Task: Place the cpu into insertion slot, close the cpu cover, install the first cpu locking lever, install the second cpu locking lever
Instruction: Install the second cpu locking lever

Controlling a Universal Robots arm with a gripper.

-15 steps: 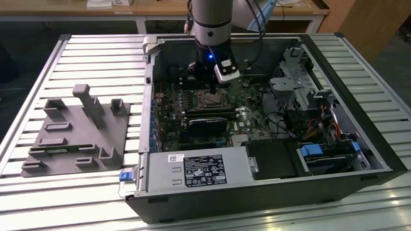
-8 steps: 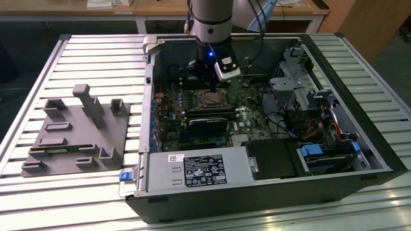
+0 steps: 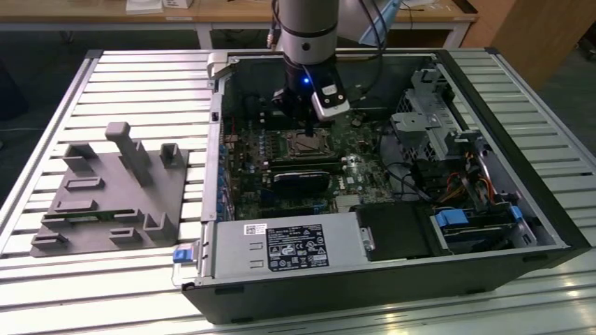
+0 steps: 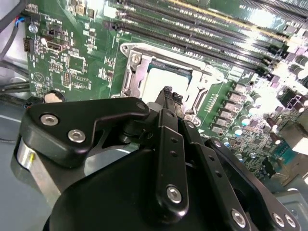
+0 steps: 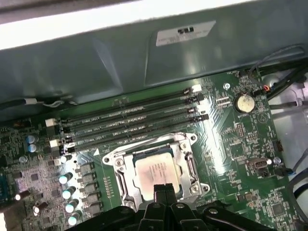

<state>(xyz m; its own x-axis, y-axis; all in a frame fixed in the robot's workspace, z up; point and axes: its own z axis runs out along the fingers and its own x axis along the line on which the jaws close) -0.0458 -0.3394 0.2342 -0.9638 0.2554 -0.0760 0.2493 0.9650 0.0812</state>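
The chip (image 5: 155, 169) sits in its socket (image 5: 115, 166) in the open computer case (image 3: 521, 209). The cover (image 5: 185, 151) lies over it. The gripper (image 4: 169, 95), fingers pressed together, hovers just above. I think the levers need pushing now.

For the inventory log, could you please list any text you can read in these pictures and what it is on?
None is readable.
Black label on the computer's metal box: print too small.
White sticker on the case wall: blurred.
Chip top: faint marks, unreadable.
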